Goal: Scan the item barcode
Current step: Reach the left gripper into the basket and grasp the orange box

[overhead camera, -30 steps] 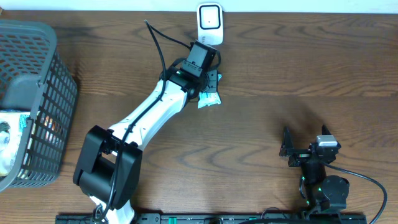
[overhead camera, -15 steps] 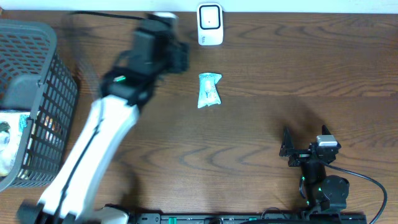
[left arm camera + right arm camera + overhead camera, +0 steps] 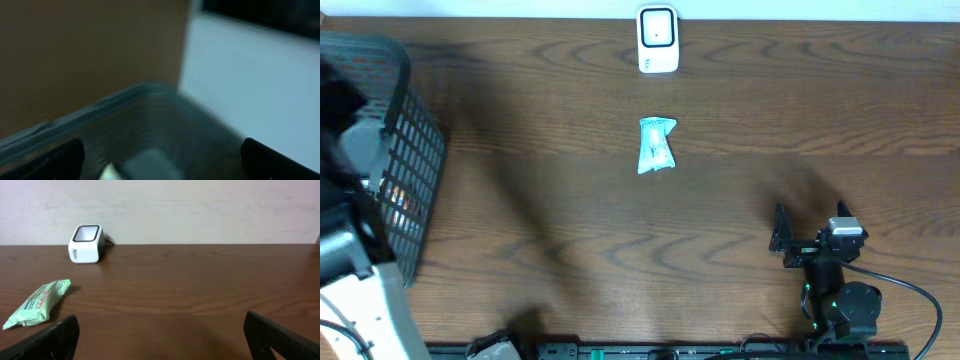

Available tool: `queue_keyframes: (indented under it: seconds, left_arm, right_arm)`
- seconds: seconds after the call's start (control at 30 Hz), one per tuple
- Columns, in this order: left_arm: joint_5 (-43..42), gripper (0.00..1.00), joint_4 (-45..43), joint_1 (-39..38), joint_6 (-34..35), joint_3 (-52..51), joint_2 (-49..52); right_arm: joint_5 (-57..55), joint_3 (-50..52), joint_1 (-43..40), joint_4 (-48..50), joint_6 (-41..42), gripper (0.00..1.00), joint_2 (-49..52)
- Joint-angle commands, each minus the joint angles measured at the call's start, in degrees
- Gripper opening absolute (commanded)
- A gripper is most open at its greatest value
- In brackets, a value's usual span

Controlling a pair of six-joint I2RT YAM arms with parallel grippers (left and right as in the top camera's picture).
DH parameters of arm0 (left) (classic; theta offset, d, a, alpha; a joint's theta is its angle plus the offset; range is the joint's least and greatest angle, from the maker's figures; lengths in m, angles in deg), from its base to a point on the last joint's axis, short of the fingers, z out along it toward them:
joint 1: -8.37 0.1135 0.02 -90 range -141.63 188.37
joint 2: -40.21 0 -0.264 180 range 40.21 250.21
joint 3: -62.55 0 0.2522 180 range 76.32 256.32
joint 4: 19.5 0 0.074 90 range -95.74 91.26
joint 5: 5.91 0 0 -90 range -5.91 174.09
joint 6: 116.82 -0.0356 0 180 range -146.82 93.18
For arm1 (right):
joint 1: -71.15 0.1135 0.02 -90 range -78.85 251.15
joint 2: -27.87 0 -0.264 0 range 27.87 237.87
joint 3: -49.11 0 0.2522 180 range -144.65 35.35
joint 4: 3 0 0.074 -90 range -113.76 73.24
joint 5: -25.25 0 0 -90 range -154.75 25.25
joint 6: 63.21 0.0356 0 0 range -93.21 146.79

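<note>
**Left claw lets go of the packet and swings to the basket**

The left claw (image 3: pixel 160 162) is spread: in its blurred wrist view its 2 dark fingertips (image 3: pixel 45 160) sit at opposite lower corners with nothing between them. Under it runs the grey rim of the basket (image 3: pixel 125 100). From overhead, the left arm (image 3: pixel 370 310) is a smeared shape at the far left edge, over the basket (image 3: pixel 415 150).

1 second ago this claw was just in front of the scanner (image 3: pixel 658 40), on the green packet (image 3: pixel 656 145). Half a second ago the arm was already sweeping left and the packet lay alone on the worktop (image 3: pixel 770 110). Now the arm has left the middle of the worktop entirely.

The packet lies flat in the same spot as half a second ago, near the scanner on the side towards the robot, apart from it and touched by neither claw. The right wrist view shows the packet (image 3: pixel 37 304) at lower left, with the white scanner (image 3: pixel 86 243) standing behind it by the wall.

The right claw (image 3: pixel 810 215) is spread wide and empty, low over the near right part of the worktop, well apart from the packet. It has not moved across the 3 overhead pictures.
</note>
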Motion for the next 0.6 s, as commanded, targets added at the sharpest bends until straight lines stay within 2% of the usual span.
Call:
queue_keyframes:
  seconds: [0.0, 0.23, 0.3, 0.37, 0.5, 0.57]
  left_arm:
    - [1.6, 0.98, 2.6, 4.2, 2.4, 0.6, 5.0]
    - [1.1, 0.98, 7.1, 7.3, 3.7, 0.6, 14.6]
    - [-1.5, 0.98, 8.8, 9.2, 3.8, 0.6, 16.6]
    - [-7.2, 0.98, 9.9, 12.0, 4.0, 0.6, 17.8]
    - [-30.6, 0.98, 9.5, 19.6, 4.6, 0.6, 21.0]
    - [-37.1, 0.98, 10.1, 22.4, 4.6, 0.6, 22.9]
  right_arm:
    - [0.0, 0.1, -0.3, -0.2, 0.4, 0.99, -0.1]
    - [0.0, 0.1, -0.3, -0.2, 0.4, 0.99, -0.1]
    - [0.0, 0.1, -0.3, -0.2, 0.4, 0.99, -0.1]
    - [0.0, 0.1, -0.3, -0.2, 0.4, 0.99, -0.1]
    - [0.0, 0.1, -0.3, -0.2, 0.4, 0.99, -0.1]
    - [0.0, 0.1, -0.3, -0.2, 0.4, 0.99, -0.1]
